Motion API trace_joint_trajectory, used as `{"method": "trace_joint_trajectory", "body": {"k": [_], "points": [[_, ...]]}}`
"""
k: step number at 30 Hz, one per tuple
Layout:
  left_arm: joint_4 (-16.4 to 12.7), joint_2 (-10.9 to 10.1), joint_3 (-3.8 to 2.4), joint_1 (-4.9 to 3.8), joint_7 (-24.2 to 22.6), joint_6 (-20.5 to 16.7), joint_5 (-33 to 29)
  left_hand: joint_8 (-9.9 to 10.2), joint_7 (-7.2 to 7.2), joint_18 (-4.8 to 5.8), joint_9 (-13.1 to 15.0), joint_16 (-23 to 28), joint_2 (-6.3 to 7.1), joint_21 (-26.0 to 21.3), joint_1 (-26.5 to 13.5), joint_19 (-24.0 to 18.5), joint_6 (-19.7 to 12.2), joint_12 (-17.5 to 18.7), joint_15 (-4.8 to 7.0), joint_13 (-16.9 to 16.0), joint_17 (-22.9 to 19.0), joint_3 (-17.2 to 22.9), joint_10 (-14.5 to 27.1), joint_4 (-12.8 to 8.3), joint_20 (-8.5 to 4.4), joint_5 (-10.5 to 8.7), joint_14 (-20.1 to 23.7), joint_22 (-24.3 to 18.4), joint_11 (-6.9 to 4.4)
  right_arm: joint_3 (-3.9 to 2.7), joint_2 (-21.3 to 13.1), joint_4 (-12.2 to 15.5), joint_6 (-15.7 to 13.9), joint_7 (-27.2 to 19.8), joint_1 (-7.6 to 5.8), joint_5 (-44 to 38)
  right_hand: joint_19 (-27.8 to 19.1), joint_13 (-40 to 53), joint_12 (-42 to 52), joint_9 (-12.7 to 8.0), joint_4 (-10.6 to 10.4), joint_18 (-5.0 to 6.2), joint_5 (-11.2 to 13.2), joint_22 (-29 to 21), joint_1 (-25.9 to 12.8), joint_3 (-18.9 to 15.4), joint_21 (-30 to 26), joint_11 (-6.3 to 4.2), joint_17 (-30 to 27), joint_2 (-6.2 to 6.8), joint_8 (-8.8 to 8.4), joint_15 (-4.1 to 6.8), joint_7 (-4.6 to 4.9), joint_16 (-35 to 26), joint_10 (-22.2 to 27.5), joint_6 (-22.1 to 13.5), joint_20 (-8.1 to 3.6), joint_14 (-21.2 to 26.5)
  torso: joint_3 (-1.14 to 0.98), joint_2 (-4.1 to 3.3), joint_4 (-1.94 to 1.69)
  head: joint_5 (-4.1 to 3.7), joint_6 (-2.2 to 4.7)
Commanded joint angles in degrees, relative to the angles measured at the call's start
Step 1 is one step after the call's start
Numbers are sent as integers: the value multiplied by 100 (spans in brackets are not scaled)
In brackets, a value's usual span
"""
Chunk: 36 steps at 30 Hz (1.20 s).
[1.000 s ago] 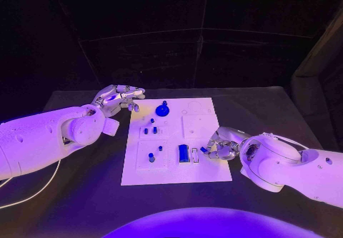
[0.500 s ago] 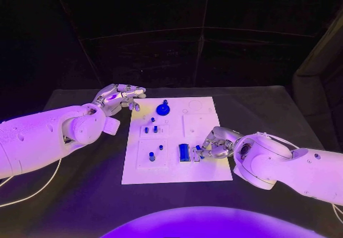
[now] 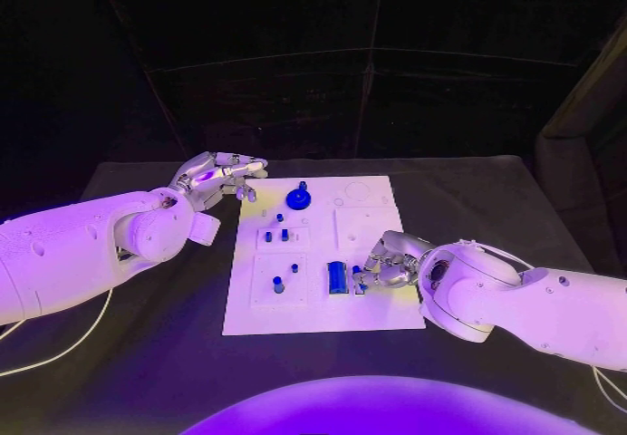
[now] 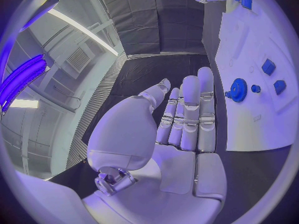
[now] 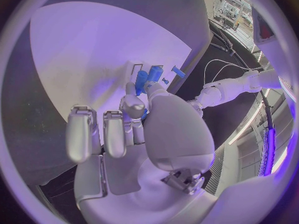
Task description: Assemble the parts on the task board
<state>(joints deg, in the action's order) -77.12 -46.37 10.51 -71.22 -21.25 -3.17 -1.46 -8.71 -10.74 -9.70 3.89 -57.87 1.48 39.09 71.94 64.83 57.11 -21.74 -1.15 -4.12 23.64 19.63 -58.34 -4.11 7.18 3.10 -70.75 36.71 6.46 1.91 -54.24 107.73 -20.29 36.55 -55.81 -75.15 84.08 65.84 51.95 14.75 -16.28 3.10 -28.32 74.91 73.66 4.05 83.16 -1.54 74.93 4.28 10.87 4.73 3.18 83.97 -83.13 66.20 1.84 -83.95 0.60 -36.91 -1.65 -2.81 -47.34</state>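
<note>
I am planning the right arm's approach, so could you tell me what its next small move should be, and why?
Probably ease the right hand down, seating its small blue part in the task board: it pinches the piece beside the upright blue block.

You see a task board [image 3: 370,314] that looks like smooth, matt white plastic, lying on a table [image 3: 496,199] with a dull black top that throws back almost no light. The blue parts, such as the gear-shaped piece [image 3: 298,199] and the upright block [image 3: 336,277], look like hard moulded plastic with a slight sheen. Your left hand [image 4: 187,115] and right hand [image 5: 118,129] show smooth, silvery, metallic-looking fingers, and the arm shells [image 3: 535,304] are glossy white plastic.
</note>
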Motion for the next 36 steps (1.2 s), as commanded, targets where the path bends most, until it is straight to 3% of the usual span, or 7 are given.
{"method": "trace_joint_trajectory", "body": {"k": [1, 22, 29, 31, 32, 33, 36], "points": [[-12, 1, -4, -8, -30, 70, 9, -34, 17, -77, 1, -35, -1, -33, 21, 49, -41, -39, -27, 5, -9, -38, 35, -11, 10, 24, 30, -7, -16, -1, 11, -26, 148, 75, -6, -10, 140, 10, 24, 5, 21, -63, 25, 457, -36, -25, 35, 5, 532, -26, 25, 32, -18, 12, -47, 44, -44, -418, 7, 3, 2, -10, -12], [-12, 2, -4, -8, -19, 111, 80, -34, 17, -77, 1, -35, -1, -33, 21, 49, -41, -39, -27, 5, -9, -38, 35, -11, 10, 24, 30, -7, -16, -1, 101, -101, 393, 138, -6, -95, 150, 16, 28, 17, 72, -67, 4, 477, 19, 6, 47, -16, 556, -54, 28, 51, -40, 27, -61, 77, -62, -424, 2, 1, 3, -4, -21], [-10, 5, -4, -8, -19, 112, 81, -34, 17, -77, 1, -35, -1, -33, 21, 49, -41, -39, -27, 5, -9, -38, 35, -11, 10, 24, 30, -7, -16, -1, 125, -120, 377, 139, -6, -94, 148, 14, 14, 28, 12, -68, 160, 473, -132, -74, 42, -9, 555, -45, 14, 52, -31, 27, -78, 99, -71, -424, 3, 1, 4, 0, -24], [-9, 5, -4, -8, -20, 111, 82, -34, 17, -77, 1, -35, -1, -33, 21, 49, -41, -39, -27, 5, -9, -38, 35, -11, 10, 24, 30, -7, -16, -1, 130, -134, 332, 142, -6, -108, 150, 6, -9, 36, -1, -71, 578, 475, -528, -278, 42, 12, 549, -66, 5, 33, -13, 23, -89, 121, -60, -422, 4, 1, 4, -1, -24], [-9, 5, -4, -8, -19, 110, 82, -34, 17, -77, 1, -35, -1, -33, 21, 49, -41, -39, -27, 5, -9, -38, 35, -11, 10, 24, 30, -7, -16, -1, 131, -138, 308, 144, -6, -112, 152, -5, -37, 40, 4, -71, 1080, 482, -742, -421, 45, 7, 534, -103, -9, 34, -26, 13, -87, 118, -58, -419, 5, 1, 4, -1, -24], [-9, 5, -4, -8, -18, 109, 82, -34, 17, -77, 1, -35, -1, -33, 21, 49, -41, -39, -27, 5, -9, -38, 35, -11, 10, 24, 30, -7, -16, -1, 132, -142, 266, 144, -6, -117, 153, -19, -70, 43, -13, -70, 1389, 485, -838, -509, 46, 10, 513, -123, -21, 36, -27, -1, -78, 109, -64, -414, 3, 2, 3, -11, -30], [-10, 0, -4, -8, -12, 108, 82, -34, 17, -77, 1, -35, -1, -33, 21, 49, -41, -39, -27, 5, -9, -38, 35, -11, 10, 24, 30, -7, -16, -1, 128, -149, 165, 140, -6, -124, 145, -69, -177, 55, -34, -68, 1998, 475, -1066, -747, 35, 15, 448, -132, -48, 32, -12, -45, -43, 80, -56, -399, 2, 0, 2, -12, -30]]}}
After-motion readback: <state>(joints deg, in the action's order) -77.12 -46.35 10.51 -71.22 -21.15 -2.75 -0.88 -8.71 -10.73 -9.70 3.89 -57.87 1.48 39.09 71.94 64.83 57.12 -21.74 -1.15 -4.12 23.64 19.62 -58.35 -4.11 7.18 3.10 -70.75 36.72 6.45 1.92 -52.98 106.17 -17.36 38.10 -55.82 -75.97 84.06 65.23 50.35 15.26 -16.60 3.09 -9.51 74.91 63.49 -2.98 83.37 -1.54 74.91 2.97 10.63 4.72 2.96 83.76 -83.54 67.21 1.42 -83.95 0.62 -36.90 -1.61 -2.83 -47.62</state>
